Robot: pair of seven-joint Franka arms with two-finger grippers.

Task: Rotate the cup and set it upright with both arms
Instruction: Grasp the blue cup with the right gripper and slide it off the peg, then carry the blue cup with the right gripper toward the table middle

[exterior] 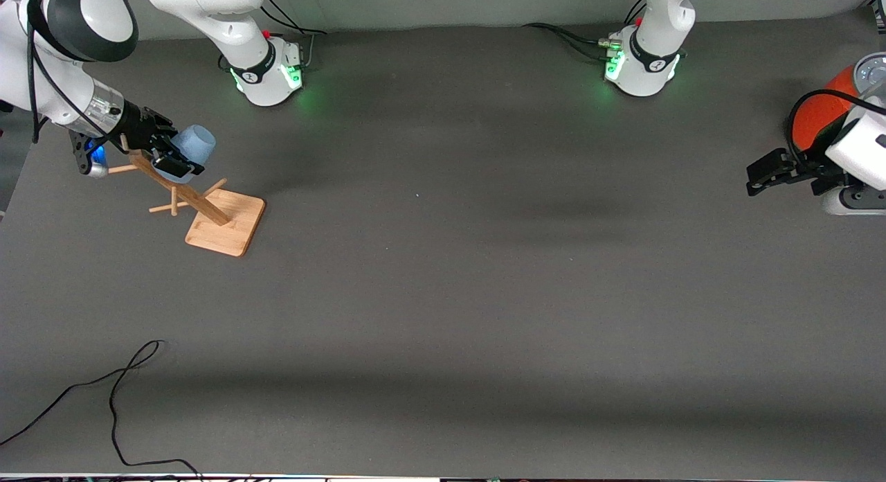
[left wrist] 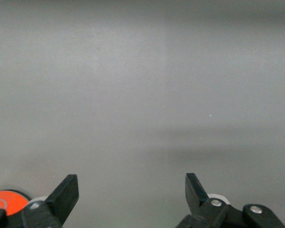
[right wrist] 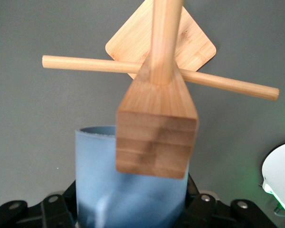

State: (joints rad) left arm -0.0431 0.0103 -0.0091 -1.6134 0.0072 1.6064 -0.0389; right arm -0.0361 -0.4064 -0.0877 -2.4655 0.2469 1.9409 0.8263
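My right gripper (exterior: 173, 158) is shut on the light-blue cup (exterior: 196, 148) and holds it up in the air, tilted, against the top of a wooden rack's post (exterior: 187, 194). In the right wrist view the cup (right wrist: 109, 185) sits between the black fingers (right wrist: 66, 202), partly hidden by the post's square top (right wrist: 156, 137). My left gripper (exterior: 760, 177) hangs open and empty over the table at the left arm's end. In the left wrist view its fingers (left wrist: 66, 192) stand wide apart over bare table.
The rack has a square wooden base (exterior: 225, 222) and thin side pegs (exterior: 166, 206). A red-orange part of the left arm shows by the left gripper. A black cable (exterior: 118, 385) lies near the front edge.
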